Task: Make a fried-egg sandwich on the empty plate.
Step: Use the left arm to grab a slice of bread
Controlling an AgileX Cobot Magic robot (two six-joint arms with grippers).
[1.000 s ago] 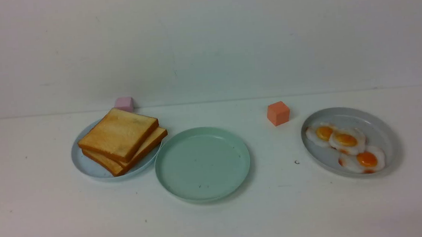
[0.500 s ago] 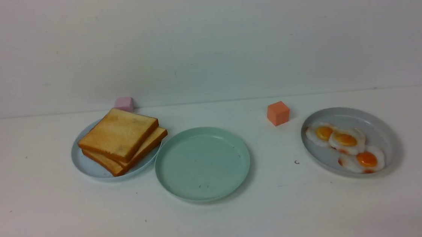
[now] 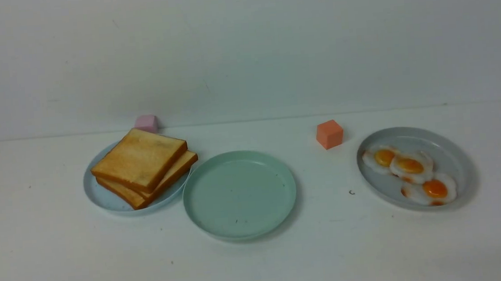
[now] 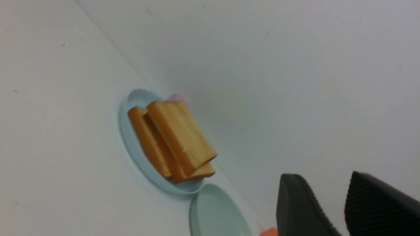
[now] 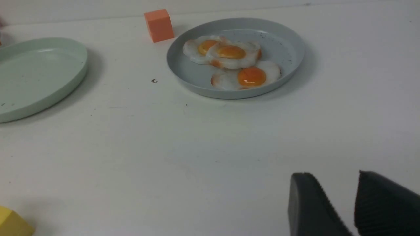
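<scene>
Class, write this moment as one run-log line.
progress: none; mint plate: empty; toast: stacked, blue plate; eggs: grey plate; left gripper: open; right gripper: open

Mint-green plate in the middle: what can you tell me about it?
The mint-green plate is round and shallow with a low raised rim, looks like matte plastic, and lies flat on the white table. It holds nothing but a few tiny dark specks. Its left edge meets, or nearly meets, the pale blue plate carrying the toast slices.
</scene>
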